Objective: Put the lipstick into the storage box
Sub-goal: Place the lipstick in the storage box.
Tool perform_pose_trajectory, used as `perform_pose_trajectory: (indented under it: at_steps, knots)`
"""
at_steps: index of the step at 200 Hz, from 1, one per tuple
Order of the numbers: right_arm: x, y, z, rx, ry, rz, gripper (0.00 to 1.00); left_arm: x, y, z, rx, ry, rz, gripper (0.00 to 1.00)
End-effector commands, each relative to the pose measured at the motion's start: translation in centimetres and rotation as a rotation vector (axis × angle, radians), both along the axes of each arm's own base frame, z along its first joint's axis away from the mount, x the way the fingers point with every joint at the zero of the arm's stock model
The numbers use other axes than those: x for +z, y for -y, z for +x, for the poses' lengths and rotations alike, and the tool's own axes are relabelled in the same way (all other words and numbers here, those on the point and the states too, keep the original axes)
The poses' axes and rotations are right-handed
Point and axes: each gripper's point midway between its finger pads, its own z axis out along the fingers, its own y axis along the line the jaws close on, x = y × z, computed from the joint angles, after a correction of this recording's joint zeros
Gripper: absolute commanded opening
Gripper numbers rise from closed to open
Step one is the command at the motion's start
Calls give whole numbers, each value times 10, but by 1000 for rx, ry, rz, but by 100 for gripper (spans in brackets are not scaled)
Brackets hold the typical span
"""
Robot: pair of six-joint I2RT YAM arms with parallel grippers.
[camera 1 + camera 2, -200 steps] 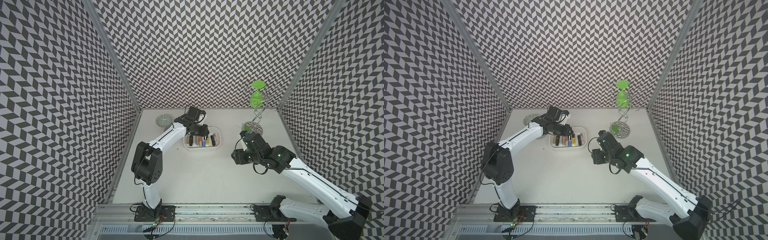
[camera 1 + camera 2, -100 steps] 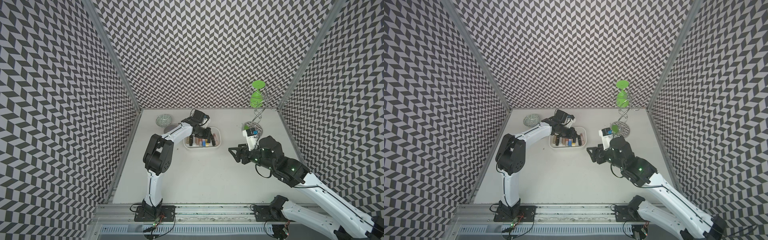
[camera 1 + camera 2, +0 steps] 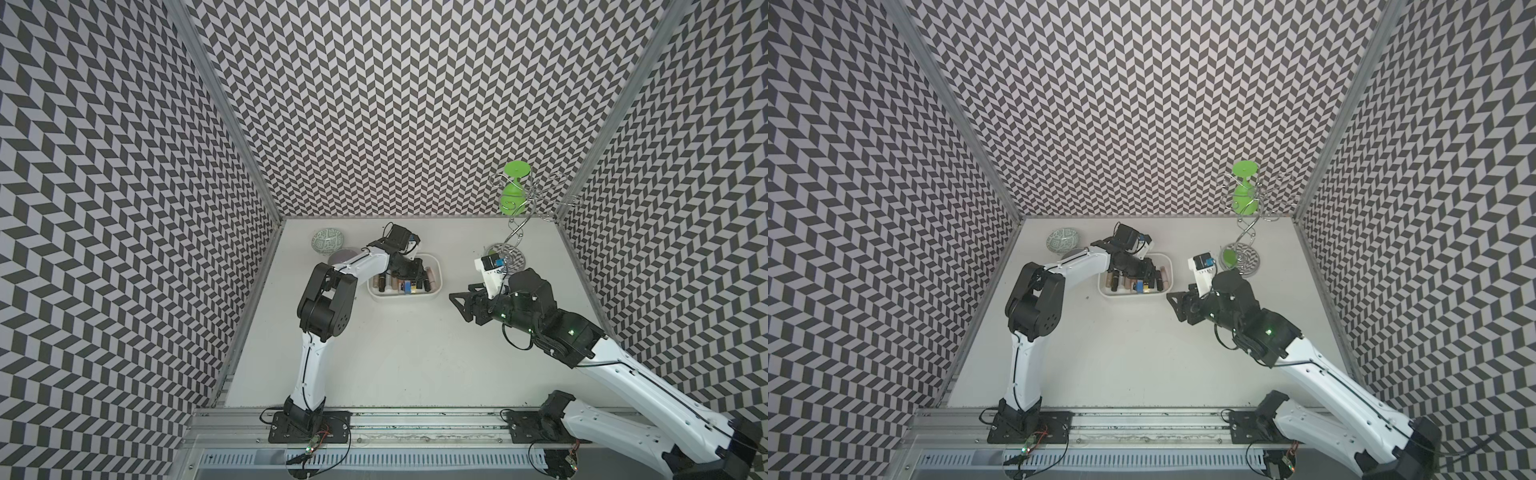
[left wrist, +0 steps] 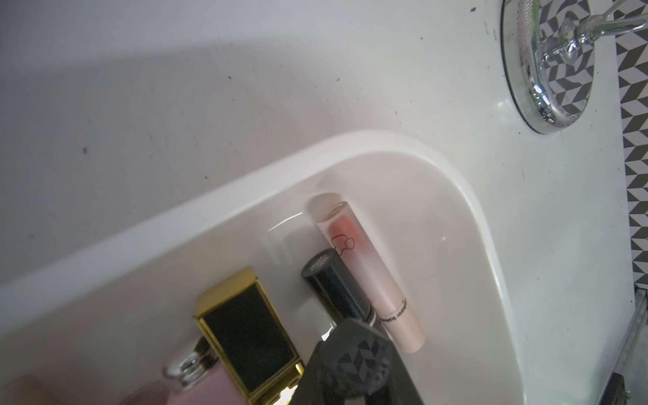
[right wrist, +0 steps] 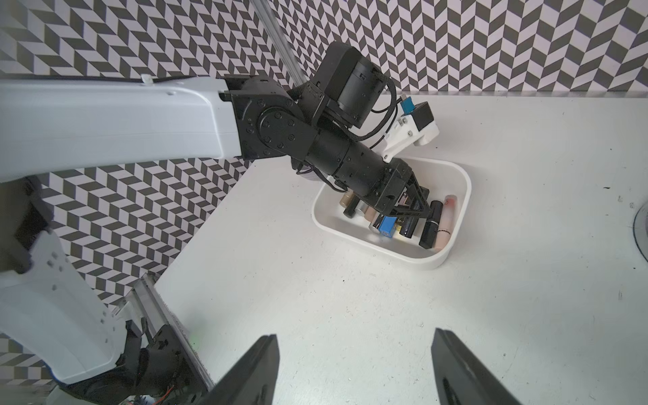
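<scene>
The storage box (image 3: 405, 297) is a shallow white tray at the back middle of the table, seen in both top views (image 3: 1133, 294). Several lipsticks lie in it side by side. Among them are a pale pink tube (image 4: 368, 277), a black tube (image 4: 336, 291) and a gold-edged black case (image 4: 245, 322). My left gripper (image 5: 415, 210) reaches down into the box among the tubes. Its fingers are closed on a lipstick, tip just over the black tube's end. My right gripper (image 5: 354, 335) hovers open over bare table right of the box (image 5: 385, 252), holding nothing.
A green-patterned bowl (image 3: 328, 241) and a lilac bowl (image 3: 343, 255), partly hidden by the left arm, stand left of the box. A chrome wire stand (image 3: 505, 259) carrying a green glass (image 3: 515, 193) rises at the back right. Patterned walls close in three sides.
The left arm's elbow has swung right while its gripper has come down into the box. The right gripper has opened wider and drifted slightly left.
</scene>
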Motion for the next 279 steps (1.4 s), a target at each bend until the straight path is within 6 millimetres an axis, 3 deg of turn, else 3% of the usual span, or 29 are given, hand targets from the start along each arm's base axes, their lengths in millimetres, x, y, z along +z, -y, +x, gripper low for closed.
perform_pose_trajectory:
  at_steps: [1, 41, 153, 279]
  knots:
    - [5, -3, 6, 1, 41, 12, 73, 8, 2, 17, 6, 40, -35, 0]
    - [-1, -4, 8, 2, 29, 8, 73, 0, 0, 20, 13, 32, -32, 0]
    - [0, -7, 10, 1, 13, 27, 73, 1, -7, 23, 24, 29, -30, 40]
    - [5, -3, 3, -2, 6, 59, 73, 24, -10, 21, 35, 61, -39, 41]
